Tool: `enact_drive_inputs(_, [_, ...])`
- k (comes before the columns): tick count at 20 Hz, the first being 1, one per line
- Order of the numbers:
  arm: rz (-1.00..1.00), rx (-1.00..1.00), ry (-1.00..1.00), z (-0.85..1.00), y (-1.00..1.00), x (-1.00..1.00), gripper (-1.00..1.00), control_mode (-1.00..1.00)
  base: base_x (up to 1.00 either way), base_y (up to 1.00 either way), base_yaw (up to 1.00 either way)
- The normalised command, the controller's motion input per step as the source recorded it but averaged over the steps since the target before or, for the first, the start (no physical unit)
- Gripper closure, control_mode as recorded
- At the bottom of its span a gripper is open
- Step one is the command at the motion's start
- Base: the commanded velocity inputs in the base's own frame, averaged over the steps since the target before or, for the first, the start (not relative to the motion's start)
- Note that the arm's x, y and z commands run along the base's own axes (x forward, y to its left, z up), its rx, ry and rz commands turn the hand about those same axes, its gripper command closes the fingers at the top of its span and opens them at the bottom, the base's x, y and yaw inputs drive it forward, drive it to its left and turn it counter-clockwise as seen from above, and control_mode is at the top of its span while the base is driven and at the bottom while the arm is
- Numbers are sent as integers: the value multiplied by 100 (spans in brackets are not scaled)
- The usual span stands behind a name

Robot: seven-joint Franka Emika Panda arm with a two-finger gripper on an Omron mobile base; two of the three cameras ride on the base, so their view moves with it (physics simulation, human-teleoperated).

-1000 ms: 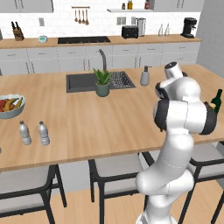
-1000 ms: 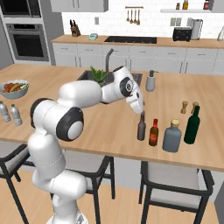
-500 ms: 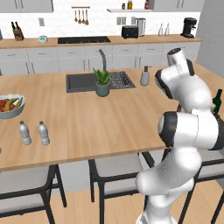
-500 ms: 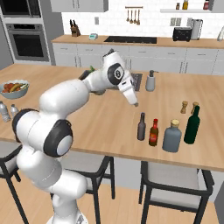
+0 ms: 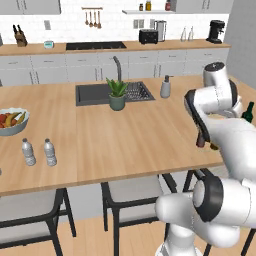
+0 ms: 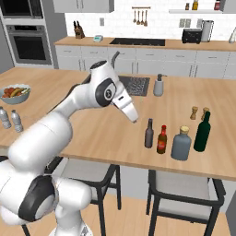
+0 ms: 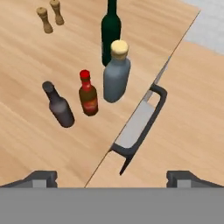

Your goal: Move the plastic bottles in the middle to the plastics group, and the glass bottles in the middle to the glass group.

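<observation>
The gripper (image 6: 134, 118), jaws wide apart and empty, hangs above the counter (image 6: 92, 133) just left of four upright bottles near the front edge. Nearest it stands the dark bottle (image 6: 149, 133), then the red-capped bottle (image 6: 162, 139) close beside, then the corked bottle (image 6: 181, 144) and the green bottle (image 6: 202, 132); both slim bottles appear already set with the glass group. Far down the counter two water bottles (image 5: 38, 152) stand paired by the fruit bowl (image 5: 11, 122), well apart from the gripper. In the left base view the arm hides most of the glass.
</observation>
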Motion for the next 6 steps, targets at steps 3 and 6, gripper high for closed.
enact_drive_inputs(3, [34,0,0,0,41,-62,-100,-100,0,0,0])
enact_drive_inputs(6, [29,0,0,0,37,-62,-100,-100,0,0,0])
